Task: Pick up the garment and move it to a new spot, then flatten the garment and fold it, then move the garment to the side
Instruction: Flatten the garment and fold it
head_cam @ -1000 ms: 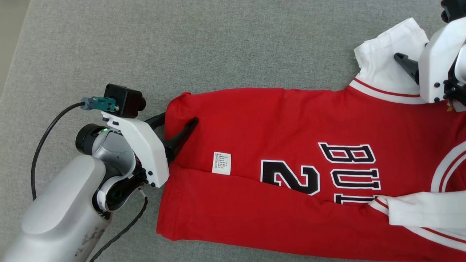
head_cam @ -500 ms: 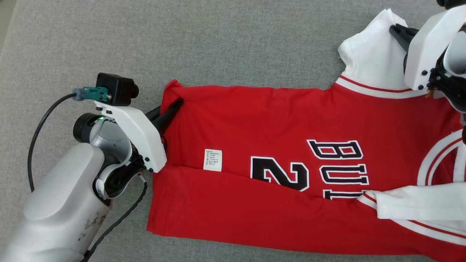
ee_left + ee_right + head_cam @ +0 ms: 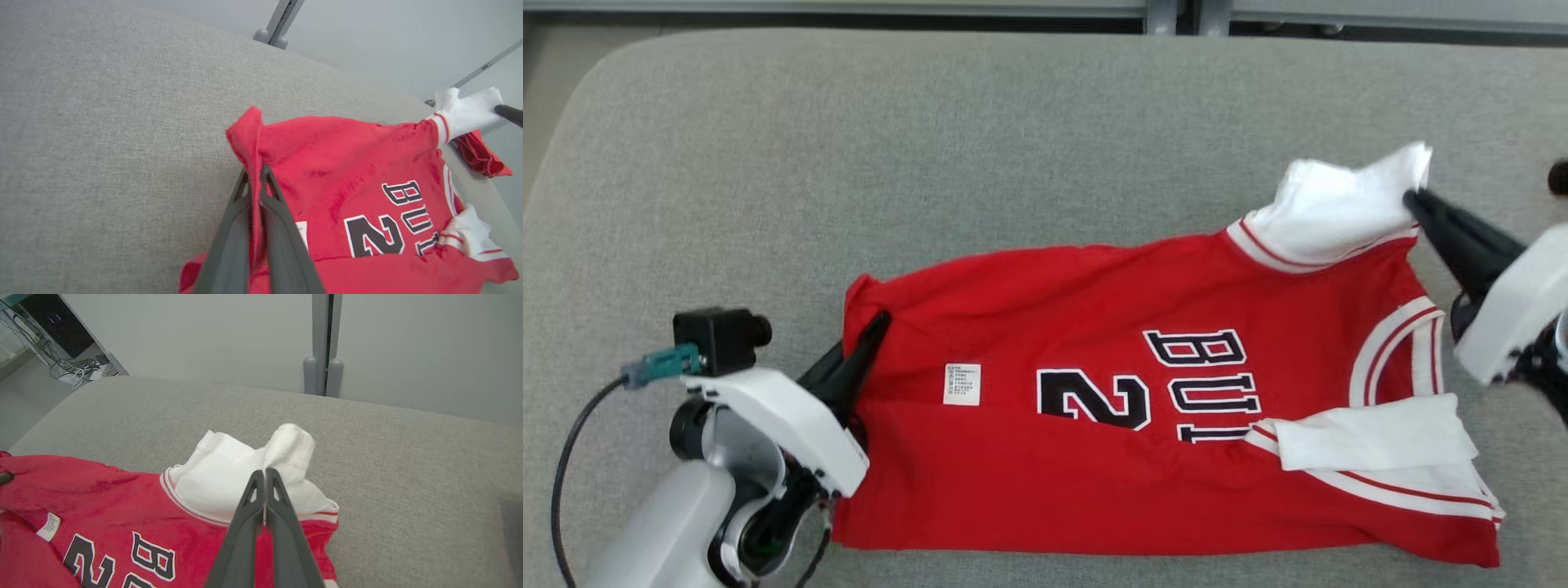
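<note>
- Garment point(image 3: 1094, 327): red jersey with white sleeves, lying on the grey cushion point(image 3: 931, 147), stretched left to right across the cushion's near half.
- Hem end points to the cushion's left side and the collar end to its right side. I see a lengthwise crease through the middle of the red body.
- Left gripper point(image 3: 870, 331) is over the cushion's near-left area. Its jaws are closed, pinching the far corner of the hem. In the left wrist view, red cloth sits squeezed between the two fingers point(image 3: 255, 171).
- Right gripper point(image 3: 1413, 198) is toward the cushion's right side. Its jaws are closed on the cuff of the far sleeve point(image 3: 1339, 212). In the right wrist view, white cloth bunches up right at the fingertips point(image 3: 264, 472).
- From what I can see, the garment's far edge is drawn up off the cushion at both pinch points, and its near edge lies flat on the cushion.
- Second sleeve point(image 3: 1372, 433) is folded in across the chest, at the cushion's near-right.
- Care label point(image 3: 961, 384) sits white on the red cloth toward the hem end, with the black print point(image 3: 1094, 398) beside it, face up.
- Grey post point(image 3: 1172, 15) stands just beyond the cushion's far edge.
</note>
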`<state>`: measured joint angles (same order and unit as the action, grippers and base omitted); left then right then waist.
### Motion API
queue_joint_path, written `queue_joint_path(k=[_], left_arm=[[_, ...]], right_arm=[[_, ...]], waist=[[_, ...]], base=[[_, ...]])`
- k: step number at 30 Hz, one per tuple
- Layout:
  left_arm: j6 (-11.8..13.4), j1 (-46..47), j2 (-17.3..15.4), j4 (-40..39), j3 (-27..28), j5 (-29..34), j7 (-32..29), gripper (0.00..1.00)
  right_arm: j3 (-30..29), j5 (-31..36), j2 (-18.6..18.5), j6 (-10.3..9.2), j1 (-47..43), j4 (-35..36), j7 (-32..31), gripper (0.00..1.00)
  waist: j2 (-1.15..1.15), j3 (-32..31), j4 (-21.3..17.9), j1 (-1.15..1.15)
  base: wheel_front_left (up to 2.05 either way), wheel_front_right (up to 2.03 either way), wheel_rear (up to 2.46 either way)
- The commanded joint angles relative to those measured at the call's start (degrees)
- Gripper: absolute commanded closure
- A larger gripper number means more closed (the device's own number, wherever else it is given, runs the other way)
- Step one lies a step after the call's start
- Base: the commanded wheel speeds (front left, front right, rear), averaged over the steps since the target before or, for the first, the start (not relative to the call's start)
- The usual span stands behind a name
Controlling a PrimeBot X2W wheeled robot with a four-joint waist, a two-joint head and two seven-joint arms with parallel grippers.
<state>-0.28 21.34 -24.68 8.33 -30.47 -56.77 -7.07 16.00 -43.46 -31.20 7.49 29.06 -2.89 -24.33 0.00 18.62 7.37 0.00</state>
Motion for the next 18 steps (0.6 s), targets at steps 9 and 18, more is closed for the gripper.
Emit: queue_joint_path(k=[9, 18], left_arm=[[2.14, -15.54, -0.73, -4.92, 3.02, -3.53, 7.29, 1.00], [1.15, -23.41, -0.45, -1.60, 3.45, -4.20, 12.25, 0.00]], right_arm=[[-3.88, 1.22, 6.10, 0.01, -23.14, 8.49, 3.46, 1.00], [-3.68, 6.30, 10.58, 0.01, -31.05, 7.30, 1.54, 0.00]], waist=[[0.00, -9.08, -4.82, 0.00], [0.00, -10.49, -6.91, 0.00]], base=[[0.00, 0.00, 0.00], [0.00, 0.00, 0.00]])
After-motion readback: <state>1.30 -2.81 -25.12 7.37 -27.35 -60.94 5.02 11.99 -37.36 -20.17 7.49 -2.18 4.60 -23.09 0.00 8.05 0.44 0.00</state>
